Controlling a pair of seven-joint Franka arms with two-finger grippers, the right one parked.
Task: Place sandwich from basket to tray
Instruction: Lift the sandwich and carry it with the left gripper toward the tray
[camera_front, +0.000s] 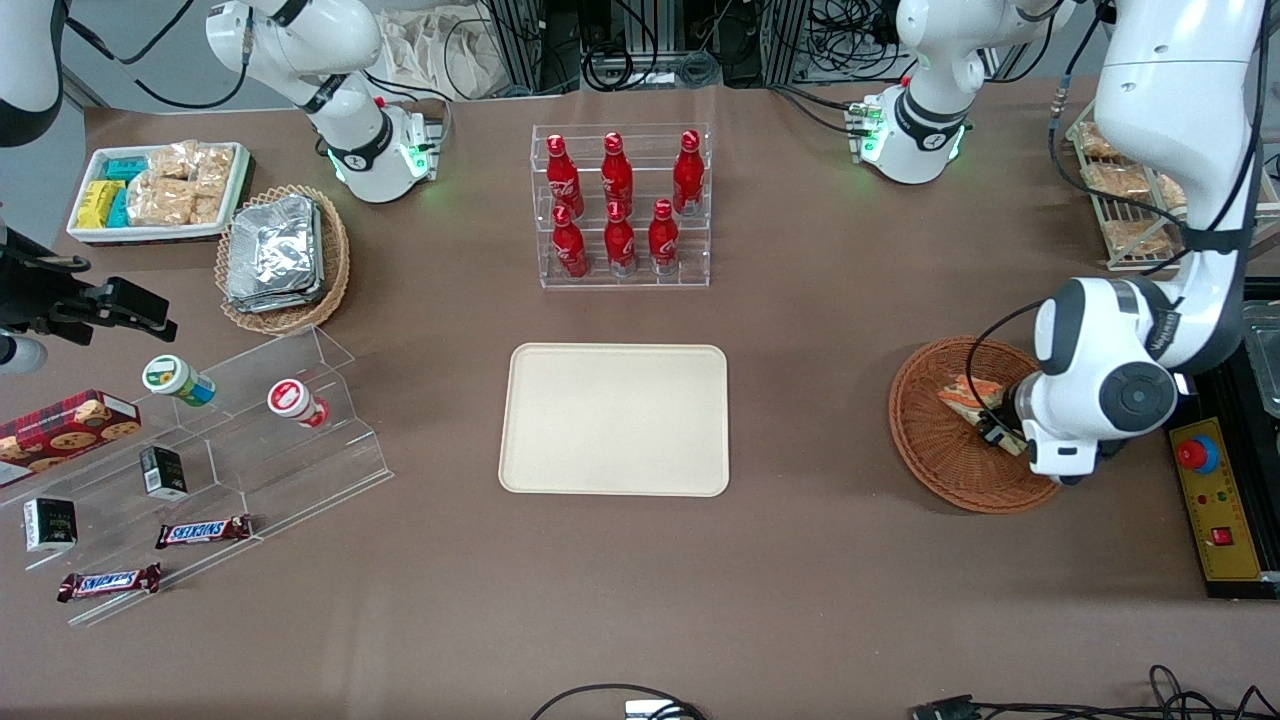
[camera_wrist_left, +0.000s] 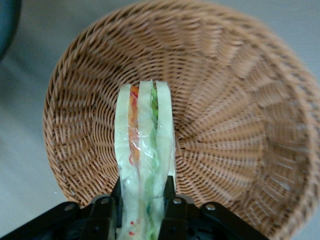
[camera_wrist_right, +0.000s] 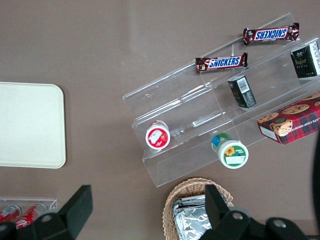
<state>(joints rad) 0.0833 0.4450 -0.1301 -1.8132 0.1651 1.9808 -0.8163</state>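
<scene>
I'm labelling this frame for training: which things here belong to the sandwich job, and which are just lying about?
Part of the job:
- sandwich, between the fingers of the gripper shut on it
- basket, under the gripper
- tray, nothing on it

Just lying about:
- cola bottles in their clear rack
- Snickers bars
- foil packets
- cookie box

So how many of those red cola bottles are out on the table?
6, all in the clear rack: three on its upper step, three on the lower. None look hidden. The gripper holds the sandwich.
</scene>
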